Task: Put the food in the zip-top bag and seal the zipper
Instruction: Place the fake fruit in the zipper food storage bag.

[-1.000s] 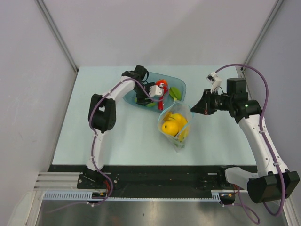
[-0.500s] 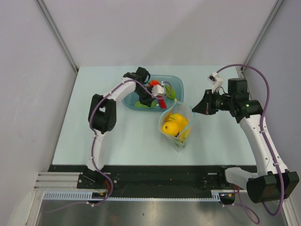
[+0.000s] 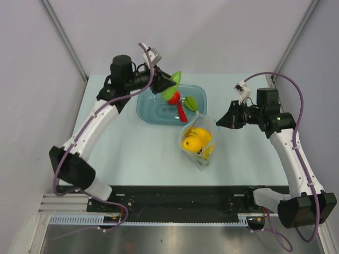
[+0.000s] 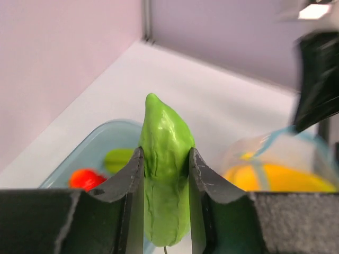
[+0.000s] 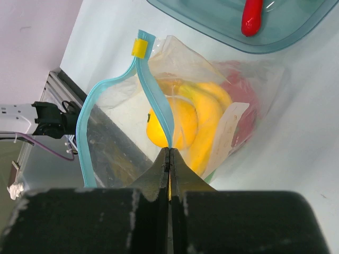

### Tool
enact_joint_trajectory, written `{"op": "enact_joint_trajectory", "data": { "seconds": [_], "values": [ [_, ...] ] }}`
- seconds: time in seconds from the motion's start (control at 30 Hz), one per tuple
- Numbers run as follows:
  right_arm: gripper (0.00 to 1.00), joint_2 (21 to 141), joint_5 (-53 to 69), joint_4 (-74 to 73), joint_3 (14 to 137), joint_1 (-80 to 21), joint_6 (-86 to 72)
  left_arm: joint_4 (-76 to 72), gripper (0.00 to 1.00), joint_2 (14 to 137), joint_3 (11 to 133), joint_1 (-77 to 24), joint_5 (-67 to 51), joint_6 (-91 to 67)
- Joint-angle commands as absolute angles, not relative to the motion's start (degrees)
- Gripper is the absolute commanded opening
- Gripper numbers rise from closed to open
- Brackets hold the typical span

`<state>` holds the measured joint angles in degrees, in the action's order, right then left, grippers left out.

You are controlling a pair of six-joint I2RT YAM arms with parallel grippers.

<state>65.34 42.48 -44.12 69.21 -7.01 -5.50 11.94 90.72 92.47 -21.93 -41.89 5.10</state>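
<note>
My left gripper is shut on the green vegetable and holds it above the tray's back edge. My right gripper is shut on the blue zipper and holds the zip-top bag open and upright. A yellow banana and a yellow-orange citrus lie inside the bag, with something pink-red behind them. A red chili, a green starfruit and a red tomato lie in the tray.
The translucent blue-green tray sits at the back of the table, just behind the bag. Grey walls close in at the back and both sides. The black rail runs along the near edge.
My left arm has risen out of the tray with the green vegetable in its jaws. The right arm and the bag have not moved.
</note>
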Motion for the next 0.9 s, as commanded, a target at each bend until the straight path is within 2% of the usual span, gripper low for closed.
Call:
{"op": "enact_joint_trajectory", "data": {
  "seconds": [0.0,0.03,0.13,0.37,0.53,0.67,0.77,0.87],
  "values": [
    [0.00,64.51,42.89,-41.92,68.47,-6.77,-5.80,-5.16,0.03,81.16,78.18,-30.64,-32.83,-12.31],
    [0.00,64.25,42.89,-41.84,68.38,-6.68,-5.97,-6.40,0.06,79.99,76.22,-32.41,-30.52,-12.39],
    [0.00,64.16,43.33,-41.66,67.59,-6.51,-6.33,-10.45,0.08,77.61,70.50,-39.01,-22.96,-14.15],
    [0.00,63.46,44.30,-41.13,66.45,-6.07,-7.73,-9.58,0.03,79.28,68.64,-50.53,-9.94,-16.43],
    [0.00,62.49,44.82,-40.43,65.04,-5.89,-9.31,-10.89,0.06,79.11,67.41,-51.94,-7.39,-21.18],
    [0.00,61.96,44.74,-40.17,64.69,-5.80,-9.49,-15.02,0.04,75.77,68.37,-52.38,-2.83,-17.42],
    [0.00,61.61,45.17,-39.12,63.99,-5.80,-10.54,-10.40,0.04,76.11,71.35,-52.73,-3.51,-15.73],
    [0.00,61.96,45.26,-38.06,63.98,-5.54,-11.60,-8.00,0.04,76.82,69.10,-53.78,-4.13,-17.14]
  ]
}}
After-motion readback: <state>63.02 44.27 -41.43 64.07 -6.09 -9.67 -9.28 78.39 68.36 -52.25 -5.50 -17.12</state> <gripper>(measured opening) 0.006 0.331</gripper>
